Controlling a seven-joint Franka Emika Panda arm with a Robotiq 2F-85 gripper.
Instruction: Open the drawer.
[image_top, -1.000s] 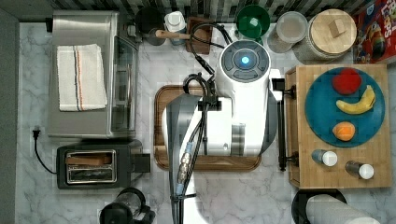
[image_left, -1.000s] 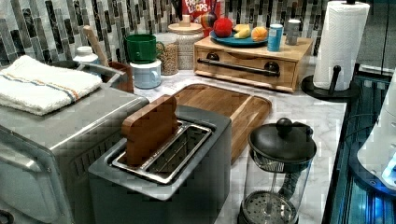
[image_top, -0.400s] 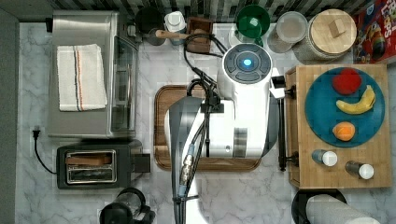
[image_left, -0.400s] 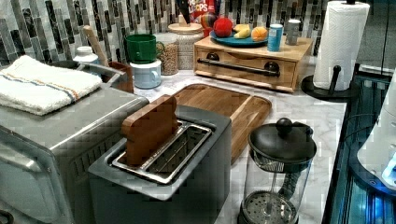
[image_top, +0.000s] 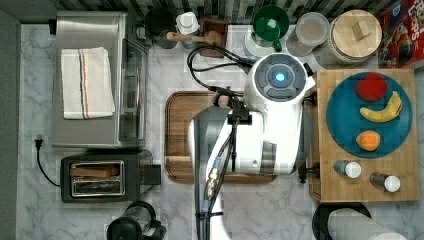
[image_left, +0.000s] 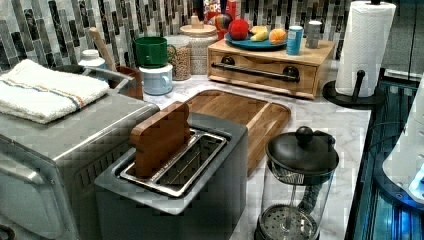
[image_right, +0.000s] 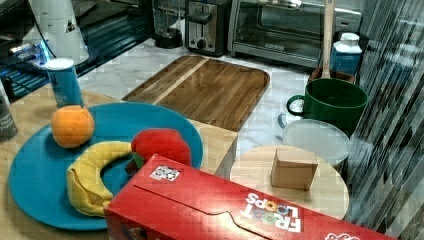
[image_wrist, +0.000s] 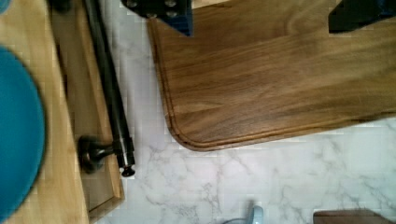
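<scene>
Drawer (image_left: 265, 70) shut, upper centre of the left view. End effector (image_wrist: 259, 16) hangs over the tray (image_wrist: 280, 84) beside the handle (image_wrist: 109, 93), jaws wide, empty, apparently positioning to grasp.

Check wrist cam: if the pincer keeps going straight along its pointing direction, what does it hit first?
Probably the dark brown rounded wooden tray: the pincer points at its surface. The drawer's slim black bar handle lies off to one side, outside that line. Depth is unclear.
</scene>
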